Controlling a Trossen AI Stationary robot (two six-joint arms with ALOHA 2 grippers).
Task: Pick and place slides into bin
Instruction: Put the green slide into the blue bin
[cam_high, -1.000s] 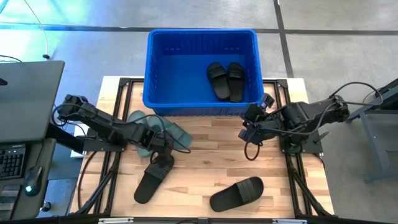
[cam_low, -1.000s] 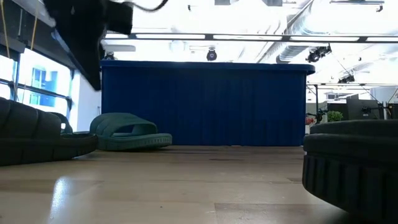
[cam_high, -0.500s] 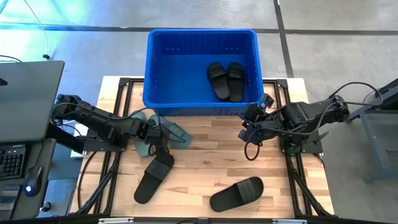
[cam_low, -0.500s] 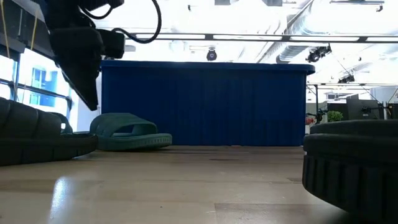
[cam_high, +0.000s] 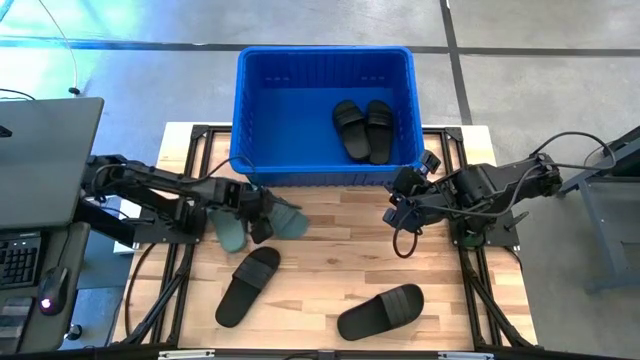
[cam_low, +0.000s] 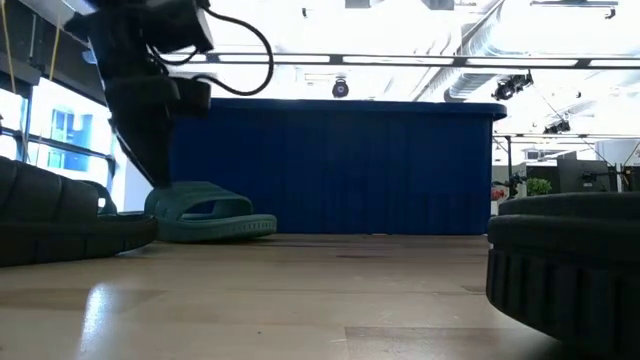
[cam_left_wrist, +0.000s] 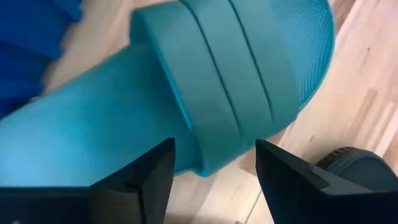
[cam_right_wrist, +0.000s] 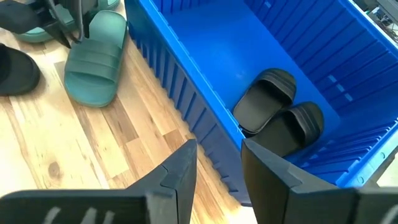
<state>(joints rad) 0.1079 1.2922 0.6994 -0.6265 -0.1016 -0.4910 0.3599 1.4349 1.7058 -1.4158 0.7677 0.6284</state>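
Two pale green slides (cam_high: 288, 218) (cam_high: 230, 234) lie sole-down on the table just in front of the blue bin (cam_high: 250, 110). My left gripper (cam_high: 262, 214) is open right over them. Its fingers stand on either side of one green slide's ribbed strap (cam_left_wrist: 217, 106). One black slide (cam_high: 248, 285) lies near the table's left front and another (cam_high: 380, 310) near the front middle. Two more black slides (cam_high: 362, 130) lie inside the bin. My right gripper (cam_high: 400, 210) is open and empty by the bin's near right corner. My left gripper comes from above with its open fingers (cam_left_wrist: 134, 180) at the edge of the green slide's strap (cam_left_wrist: 211, 155). I cannot tell whether they touch it. The slide lies flat on the table.
The bin's near wall (cam_low: 330, 165) rises right behind the green slides (cam_low: 205, 215). A monitor and keyboard (cam_high: 40, 170) sit off the table's left edge. Bare wood shows in the table's middle (cam_high: 340, 250).
My left gripper has gone from over the green slides' near edge toward the table's far edge and down. It now stands over the green slides. The slides have not moved.
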